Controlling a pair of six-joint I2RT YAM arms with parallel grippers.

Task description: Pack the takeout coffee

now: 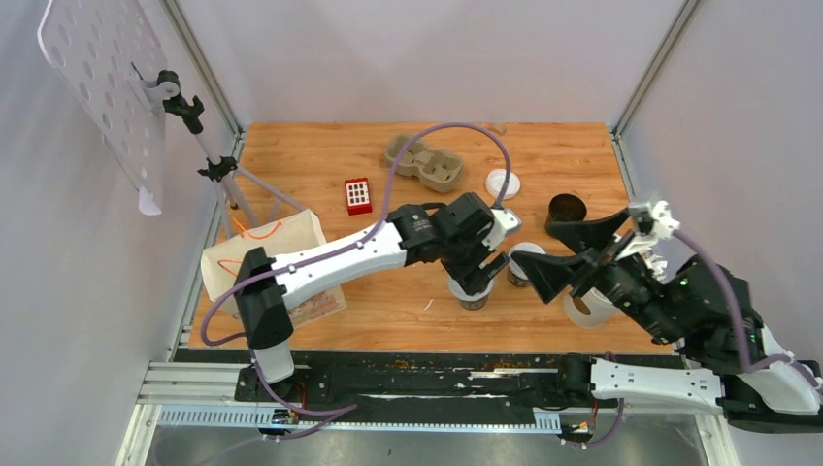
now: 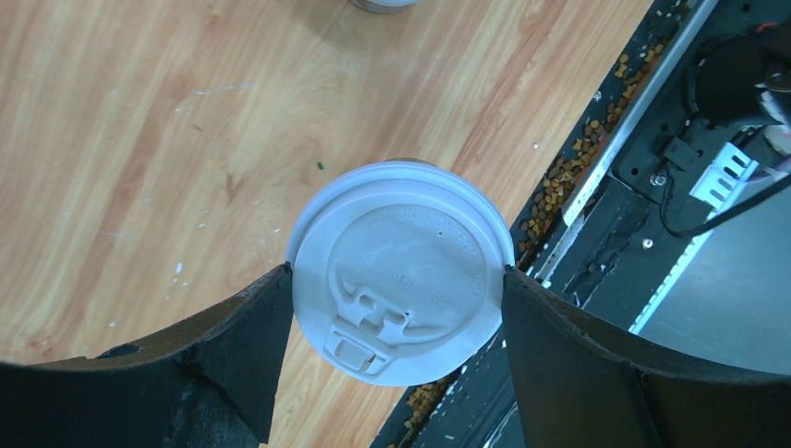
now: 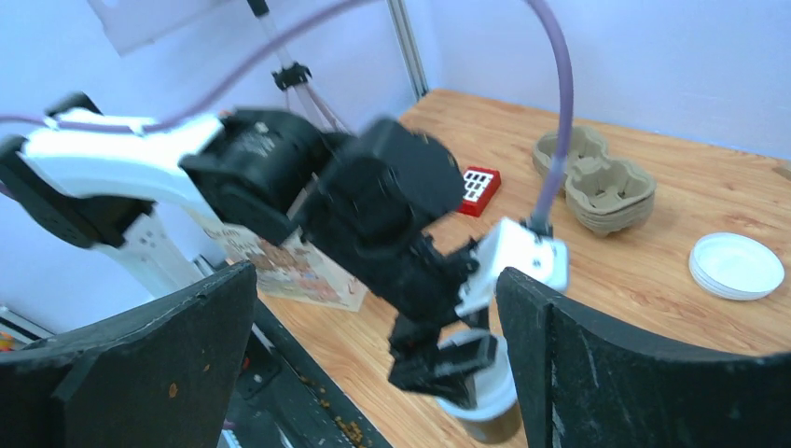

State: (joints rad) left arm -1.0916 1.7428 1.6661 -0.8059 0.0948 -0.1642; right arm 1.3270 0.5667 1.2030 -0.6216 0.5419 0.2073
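Item: lidded takeout cup, dark-sided with a white plastic lid, held upright above the wooden table near its front edge, about midway across. It is grasped by the left gripper, whose two black fingers are pressed against opposite sides of the lid rim, as seen from the left wrist. Second lidded cup: stood just beside the first, toward the right arm, and touched by neither gripper. Right gripper: held above the table to the right of both cups, jaws spread wide with nothing between them. Open dark cup: stood without a lid behind the right gripper. Loose white lids: laid flat farther back. Moulded pulp cup tray: placed near the rear edge, its wells unfilled. Small red block: set in front of the tray, to its left. Paper bag: stood at the table's left side, by the left arm.
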